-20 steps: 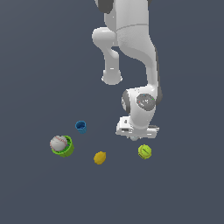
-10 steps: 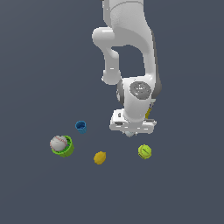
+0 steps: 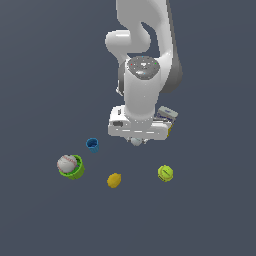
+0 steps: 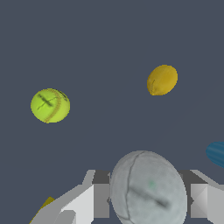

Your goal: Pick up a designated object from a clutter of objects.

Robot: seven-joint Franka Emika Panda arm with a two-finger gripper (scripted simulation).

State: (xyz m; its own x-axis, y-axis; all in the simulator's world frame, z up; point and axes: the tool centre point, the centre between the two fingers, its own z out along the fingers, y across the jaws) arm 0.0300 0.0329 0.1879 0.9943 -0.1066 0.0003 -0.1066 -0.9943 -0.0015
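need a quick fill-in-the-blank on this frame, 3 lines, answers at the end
1. The baseball sits on the ______ cup.
2. In the wrist view, the ball between the fingers of the pincer is pale ______.
3. In the exterior view, the lemon lies between the green cup and the ______ ball.

Answers: green; grey; tennis

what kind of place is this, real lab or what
Most likely a simulator's test scene, not a real room. The ground is a flat, featureless dark grey with no walls or furniture. A white arm hangs over a few scattered items: a tennis ball, a lemon and a blue cup.
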